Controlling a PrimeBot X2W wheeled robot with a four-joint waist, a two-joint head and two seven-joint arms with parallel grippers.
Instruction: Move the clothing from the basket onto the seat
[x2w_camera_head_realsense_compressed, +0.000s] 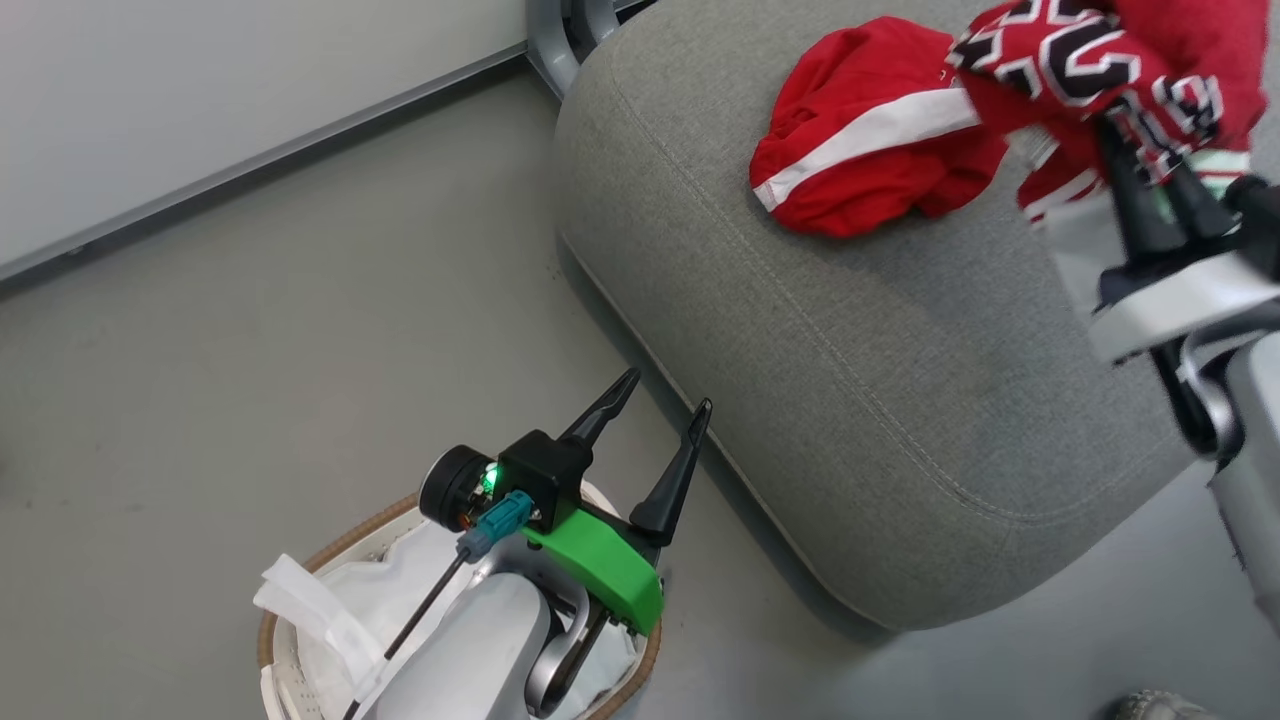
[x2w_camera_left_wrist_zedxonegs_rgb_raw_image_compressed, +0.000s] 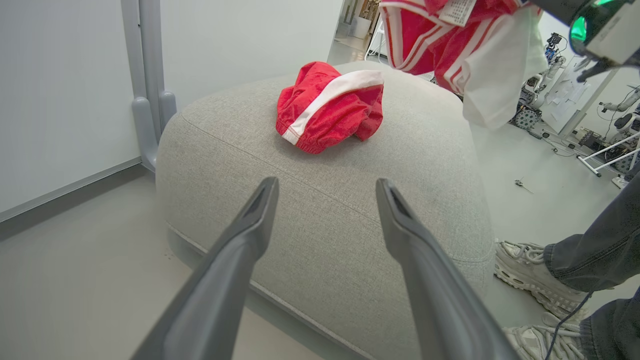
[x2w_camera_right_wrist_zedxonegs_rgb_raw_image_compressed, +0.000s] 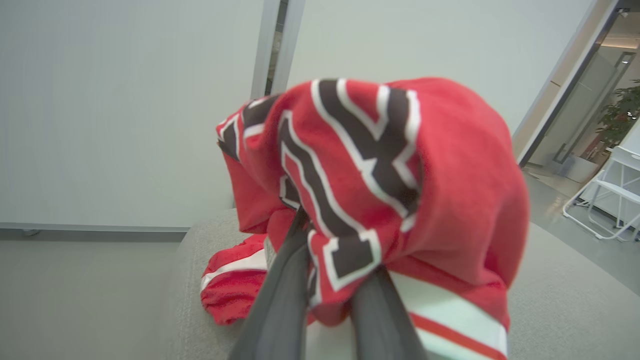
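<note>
Grey floor (x2w_camera_head_realsense_compressed: 250, 330) carries seat (x2w_camera_head_realsense_compressed: 850, 380), basket (x2w_camera_head_realsense_compressed: 370, 522), grey stand leg (x2w_camera_left_wrist_zedxonegs_rgb_raw_image_compressed: 150, 115), person's pale shoes (x2w_camera_left_wrist_zedxonegs_rgb_raw_image_compressed: 530, 270). Seat just ahead of left pincer (x2w_camera_head_realsense_compressed: 669, 388) tips, not touching. Basket under left pincer's wrist, behind fingers. Stand leg far ahead-left of left pincer, by seat's far corner. Shoes right of left pincer, beside seat. On seat top: bunched red clothing (x2w_camera_head_realsense_compressed: 860, 160), white stripe, beyond left pincer, just left of right pincer (x2w_camera_head_realsense_compressed: 1150, 160).

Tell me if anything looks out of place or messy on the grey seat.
Nothing is damaged or spilled. One red piece lies crumpled on the seat, and the lettered jersey hangs bunched from the right gripper above it, not laid down. A person's shoes stand close beside the seat.
</note>
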